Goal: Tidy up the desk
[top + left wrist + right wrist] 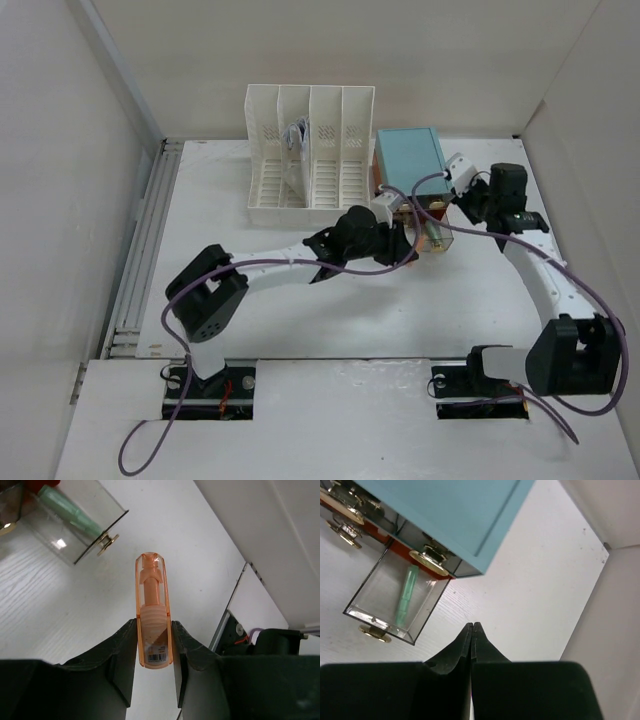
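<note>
The desk is a flat white tabletop. My left gripper is shut on an orange translucent marker and holds it above the desk, close to an open clear drawer with a green pen in it. In the top view the left gripper reaches beside that drawer. My right gripper is shut and empty, over bare desk just right of the drawer. In the top view it sits beside the teal-topped drawer box.
A white slotted file rack stands at the back, left of the teal box. A ridged metal rail runs along the left edge. White walls surround the desk. Two cut-outs hold the arm bases.
</note>
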Robot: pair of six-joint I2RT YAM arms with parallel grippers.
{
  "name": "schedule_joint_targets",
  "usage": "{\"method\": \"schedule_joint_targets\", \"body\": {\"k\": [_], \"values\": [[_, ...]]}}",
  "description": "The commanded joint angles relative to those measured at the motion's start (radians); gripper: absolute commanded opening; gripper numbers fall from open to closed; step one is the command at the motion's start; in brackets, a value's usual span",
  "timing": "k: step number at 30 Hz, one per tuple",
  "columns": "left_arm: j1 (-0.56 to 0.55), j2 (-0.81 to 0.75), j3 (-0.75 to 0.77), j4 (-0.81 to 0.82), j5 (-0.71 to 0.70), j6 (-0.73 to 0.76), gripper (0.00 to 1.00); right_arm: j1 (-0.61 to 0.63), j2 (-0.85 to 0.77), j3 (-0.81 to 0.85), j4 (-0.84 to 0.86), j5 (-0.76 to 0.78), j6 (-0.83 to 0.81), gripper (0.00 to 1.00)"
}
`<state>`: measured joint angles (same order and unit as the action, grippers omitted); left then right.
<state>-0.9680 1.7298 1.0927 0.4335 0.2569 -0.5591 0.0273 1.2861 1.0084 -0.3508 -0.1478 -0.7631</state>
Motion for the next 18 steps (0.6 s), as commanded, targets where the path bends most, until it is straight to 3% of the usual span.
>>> {"method": "schedule_joint_targets", "body": {"k": [1,9,18], "values": [[0.021,0.068,0.131,0.082,0.09,-0.016,0.0,-0.046,-0.08,0.03,0.004,-0.127,0.087,0.0],[0.041,0.325,0.401,0.059,0.128,-0.051,0.0,-0.145,-0.182,0.03,-0.017,-0.245,0.142,0.01],[0.06,0.45,0.545,-0.001,0.084,-0.032,0.0,-0.228,-0.214,0.012,-0.03,-0.352,0.151,0.01]]}}
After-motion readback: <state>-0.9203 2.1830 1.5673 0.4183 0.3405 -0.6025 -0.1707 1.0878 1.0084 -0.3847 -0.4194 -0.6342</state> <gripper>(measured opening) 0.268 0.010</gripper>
